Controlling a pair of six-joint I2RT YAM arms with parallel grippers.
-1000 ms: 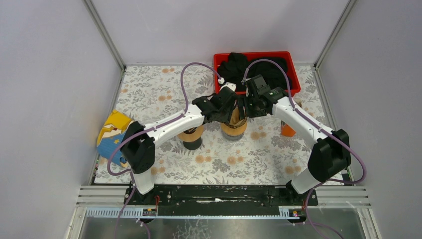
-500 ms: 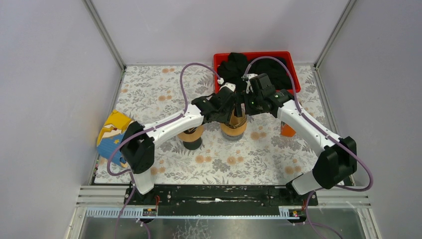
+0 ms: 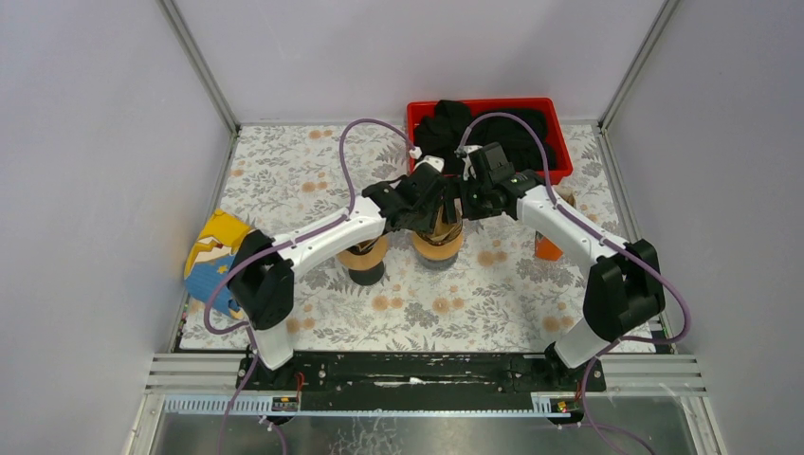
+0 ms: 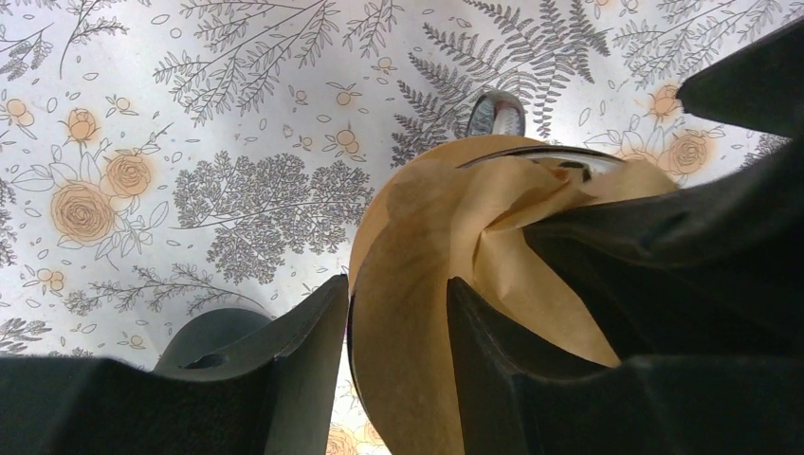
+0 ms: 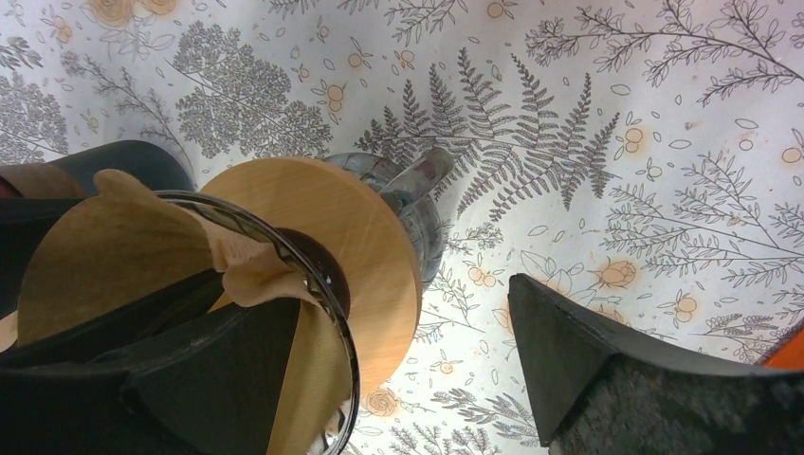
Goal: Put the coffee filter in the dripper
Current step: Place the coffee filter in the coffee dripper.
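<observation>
Filter work: thin brown paper coffee filter (image 4: pixel 408 218) sitting partly in glass dripper with wooden collar (image 5: pixel 351 237), its wall loose between the parted fingers of half-closed left pincer (image 4: pixel 393 284). Right pincer (image 5: pixel 398 303) spread wide, holding nothing. Likely light, floppy, tearable; better gripped gently near rim.

brown paper coffee filter (image 4: pixel 408 275), crumpled and folded, poking up out of the top, glass dripper (image 5: pixel 360 237) with a round wooden ring, standing upright mid flowery table (image 3: pixel 284 180), filter seems partly tucked inside the thin rim, how deep is hard to see
</observation>
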